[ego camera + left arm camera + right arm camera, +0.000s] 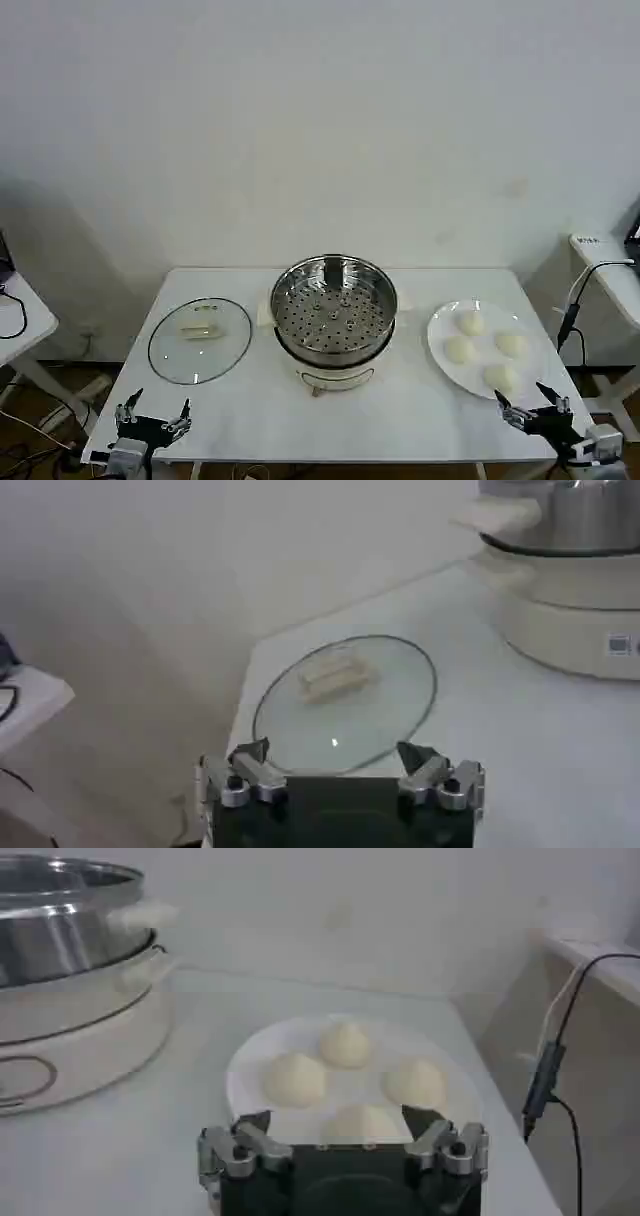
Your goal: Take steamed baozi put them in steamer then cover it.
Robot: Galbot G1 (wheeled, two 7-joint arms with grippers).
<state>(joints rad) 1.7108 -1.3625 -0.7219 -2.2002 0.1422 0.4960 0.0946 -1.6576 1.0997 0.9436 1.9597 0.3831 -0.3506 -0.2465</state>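
Four small cream-white steamed baozi are sitting on a flat white plate near the desk's right edge; the shiny round steel steamer is standing uncovered mid-desk, its clear glass cover lying near the left edge; the left gripper and right gripper are hovering at the front corners, jaws spread and empty (soft dough could squash or slip under a hard pinch)

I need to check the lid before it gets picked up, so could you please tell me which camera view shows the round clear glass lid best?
The left wrist view: the round clear glass lid lies flat, close ahead of the open left gripper, cream-white bar handle plain. The head view shows the lid whole but smaller, left of the steel steamer.
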